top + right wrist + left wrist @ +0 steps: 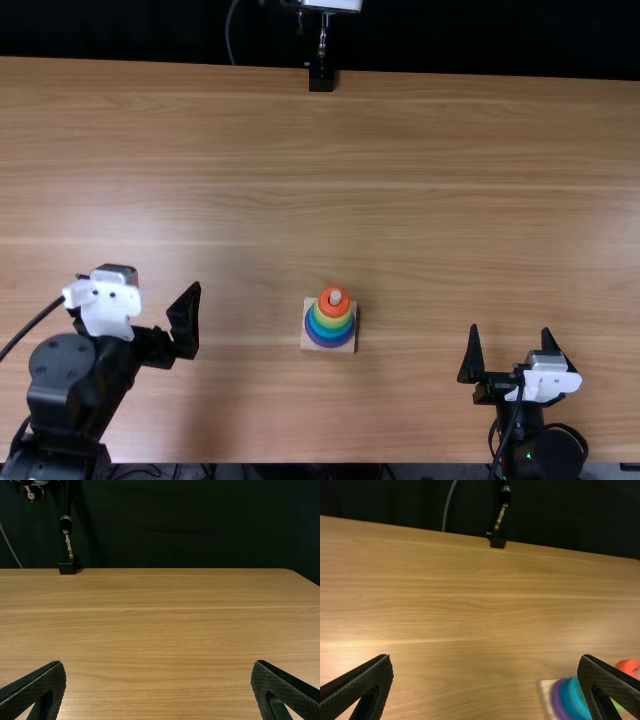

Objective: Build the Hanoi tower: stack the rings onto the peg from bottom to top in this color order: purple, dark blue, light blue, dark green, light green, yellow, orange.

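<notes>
Top view: we log the ring stack at the near middle of the wooden table (450, 200), between the two grippers and well apart from both. Its square base (308, 345) lies flat on the wood. Rings sit one on another around the peg (336, 297), whose pale, rounded tip comes up through the orange ring (325, 304) at the summit. Yellow ring (333, 320) directly below that, then green, then the blues, with the purple ring (329, 346) lowest and widest. Where the green bands run together we perhaps have two rings, though the narrow edges make our count uncertain.

Left gripper (160, 278): near left, its fingers (372, 680) spread wide, with table visible between them. From its own wrist view, we see one finger partly covering the stack; purple and blue edges show beside it, along with part of the base.

Right gripper (510, 335): near right, by the table's near edge. Its fingers (42, 685) also stand wide apart, bare wood visible between the tips.

At the far edge, left of the table's middle or close to it, we note a black mount (321, 79) bearing a thin metal post (323, 35). A grey cable (229, 30) hangs to its left, against a dark backdrop (500, 40).
</notes>
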